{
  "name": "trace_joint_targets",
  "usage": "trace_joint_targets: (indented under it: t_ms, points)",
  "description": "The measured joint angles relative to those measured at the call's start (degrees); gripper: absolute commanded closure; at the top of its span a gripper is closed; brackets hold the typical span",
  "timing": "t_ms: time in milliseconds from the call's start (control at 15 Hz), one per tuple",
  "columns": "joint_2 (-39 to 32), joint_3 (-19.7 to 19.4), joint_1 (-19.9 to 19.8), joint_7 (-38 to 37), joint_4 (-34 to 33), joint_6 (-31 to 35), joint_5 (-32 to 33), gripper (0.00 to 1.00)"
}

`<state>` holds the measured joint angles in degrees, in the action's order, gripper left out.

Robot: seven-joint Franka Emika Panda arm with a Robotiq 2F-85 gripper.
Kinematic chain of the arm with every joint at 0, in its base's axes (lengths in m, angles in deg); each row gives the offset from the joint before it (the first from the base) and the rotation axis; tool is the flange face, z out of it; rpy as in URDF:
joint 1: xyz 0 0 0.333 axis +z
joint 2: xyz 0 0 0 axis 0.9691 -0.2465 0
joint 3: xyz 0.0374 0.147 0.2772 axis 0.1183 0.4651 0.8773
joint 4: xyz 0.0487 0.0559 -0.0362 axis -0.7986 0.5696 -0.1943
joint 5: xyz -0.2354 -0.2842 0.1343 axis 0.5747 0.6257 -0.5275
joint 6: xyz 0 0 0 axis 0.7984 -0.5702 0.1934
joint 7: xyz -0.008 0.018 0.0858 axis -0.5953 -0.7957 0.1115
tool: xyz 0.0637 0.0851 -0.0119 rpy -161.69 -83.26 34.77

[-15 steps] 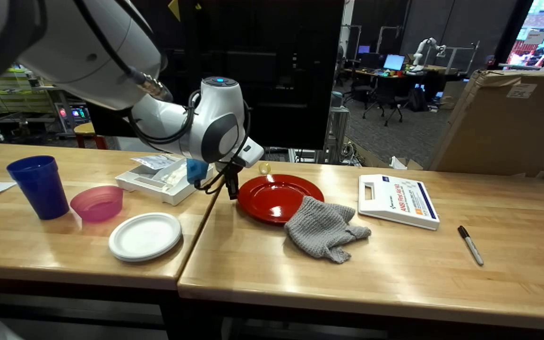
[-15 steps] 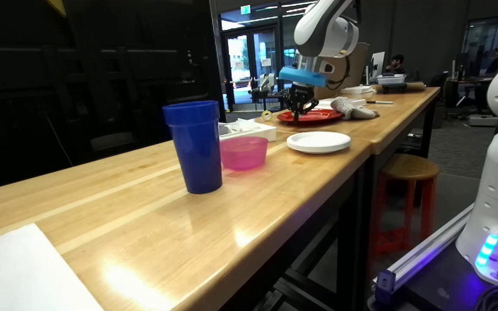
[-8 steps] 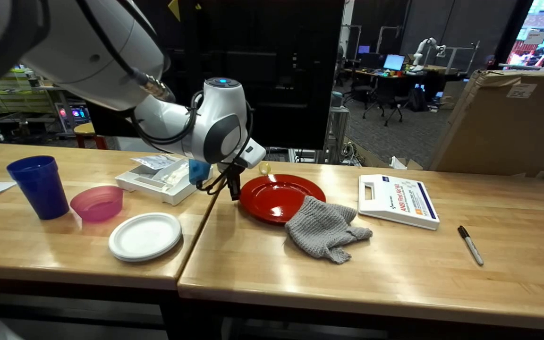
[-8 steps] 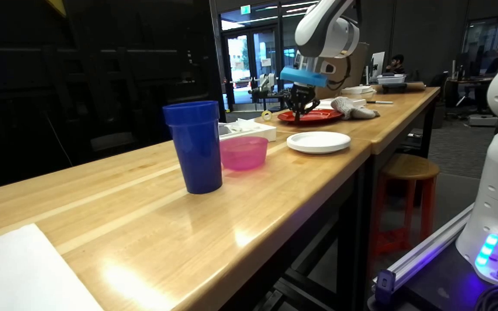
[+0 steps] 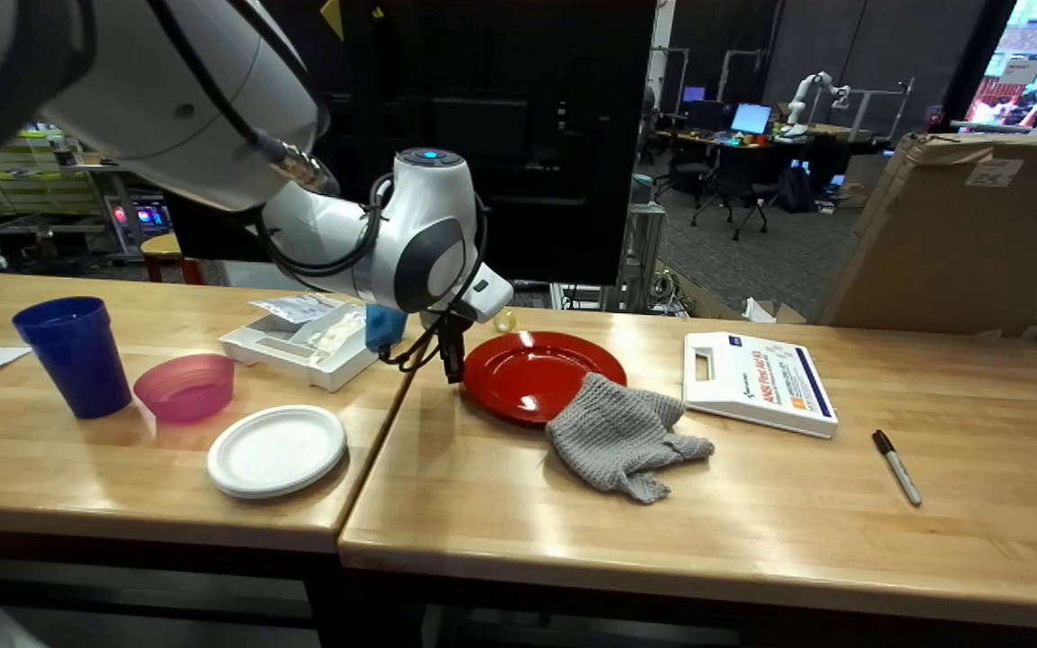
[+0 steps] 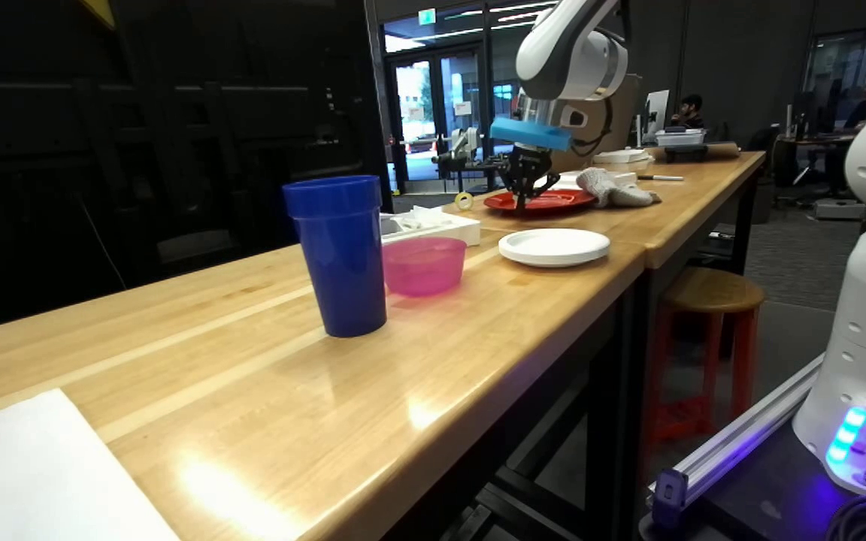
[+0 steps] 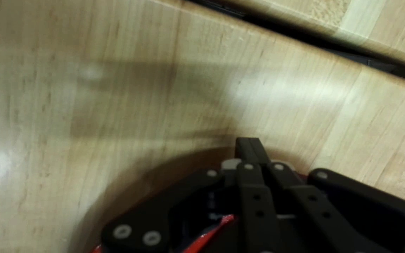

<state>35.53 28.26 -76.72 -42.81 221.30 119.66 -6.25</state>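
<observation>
Fingers (image 7: 257, 207) first: in the wrist view we see them pressed together, no gap, nothing pinched between them. Pointing down, tips low, close to the surface (image 5: 446, 504), right beside the red plate (image 5: 523, 373). What changed: plate has slid a little, away from the gap (image 7: 287, 31) between the 2 surfaces and toward the white first aid kit (image 5: 761, 382); arm (image 5: 320, 227) has gone the same way. Gray cloth (image 5: 622, 441) shifted slightly too; it lies over or against the plate's edge, we can't tell which. Kit hasn't moved, nor have the paper plates (image 5: 275, 450) or the pink bowl (image 5: 184, 387).

We read this as a push with closed fingers, not a grip, and it seems to be working: plate and fingers travel as 1. Contact is hard to confirm: in an exterior view the tips sit at the rim, and in the wrist view red shows behind the fingers, so touching is our judgement. Plate lies flat, fingers on 1 side, cloth at another, tape roll (image 5: 504, 321) near its far rim. Kit sits apart from the plate, beyond the cloth.
</observation>
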Motion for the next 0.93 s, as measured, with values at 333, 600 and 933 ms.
trace_joint_targets:
  t_ms: [333, 600, 933]
  points:
    - [-0.13, -0.19, -0.17, -0.62, 0.00, -0.06, 0.21, 1.00]
    - [-0.56, -0.26, -0.25, -1.08, -0.08, -0.05, 0.23, 1.00]
    - [-0.77, -0.77, -0.81, -1.83, -0.39, -0.08, 0.85, 1.00]
